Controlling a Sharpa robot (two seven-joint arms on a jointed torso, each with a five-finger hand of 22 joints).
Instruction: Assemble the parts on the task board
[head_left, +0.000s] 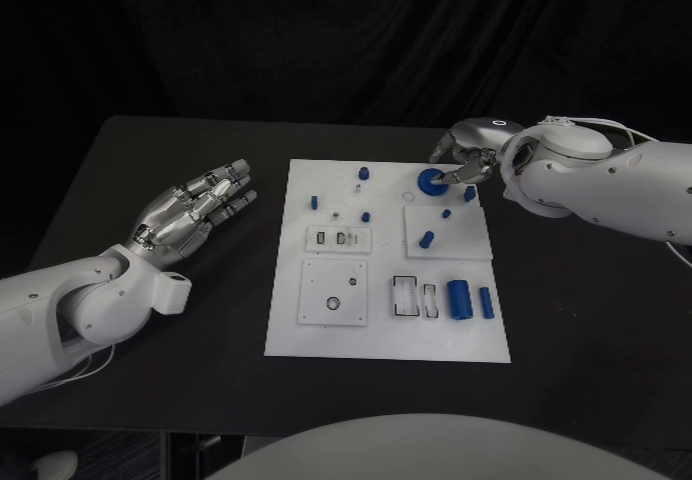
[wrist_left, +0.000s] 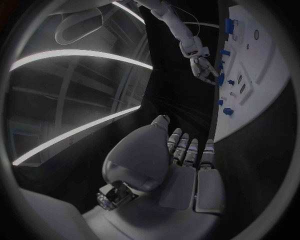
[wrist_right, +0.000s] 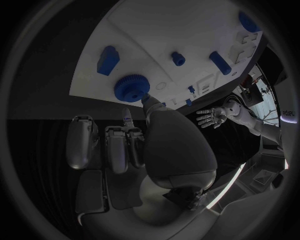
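The right hand reaches for a round, ridged blue gear (head_left: 430, 181); left hand (head_left: 195, 212) spread wide.

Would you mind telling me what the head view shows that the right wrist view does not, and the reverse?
Head view alone: the slim blue cylinder lying beside the large one at the task board's near end.

Right wrist view alone: the toothed rim of the blue gear, a fingertip of the right hand close to it.

Both: the gear at the board's far end with the right hand by it, and the left hand, open, off the board.
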